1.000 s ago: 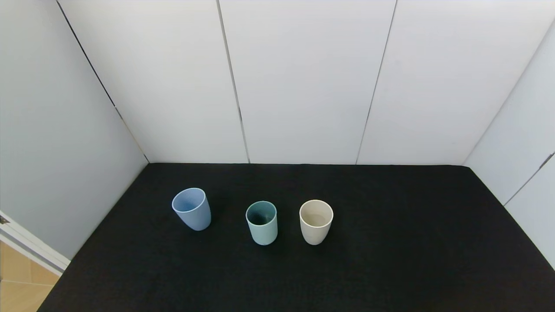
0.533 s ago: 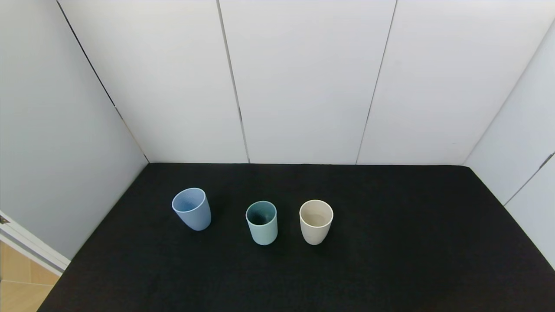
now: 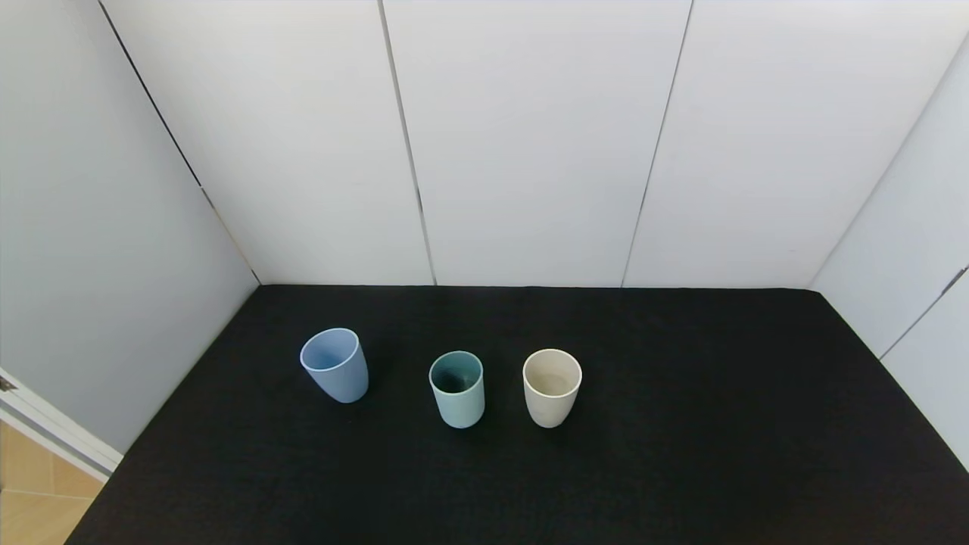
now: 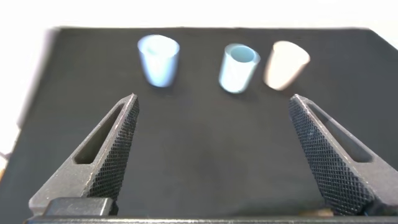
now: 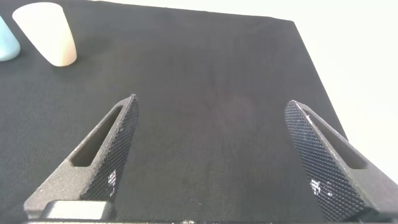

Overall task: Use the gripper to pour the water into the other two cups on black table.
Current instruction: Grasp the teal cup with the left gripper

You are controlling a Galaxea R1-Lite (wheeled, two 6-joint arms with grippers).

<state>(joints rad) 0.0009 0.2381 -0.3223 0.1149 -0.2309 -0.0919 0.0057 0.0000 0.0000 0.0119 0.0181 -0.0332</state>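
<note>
Nearest, both grippers hang over the bare near part of the black table, outside the head view. Seen from its wrist, the left gripper has its fingers spread wide with nothing between them; the right gripper is likewise wide apart and holds nothing. Farther back, three cups stand upright in a row, apart from one another: the periwinkle-blue cup on the left, the teal-green cup in the middle, the cream-white cup on the right. White wall panels rise behind the table.
</note>
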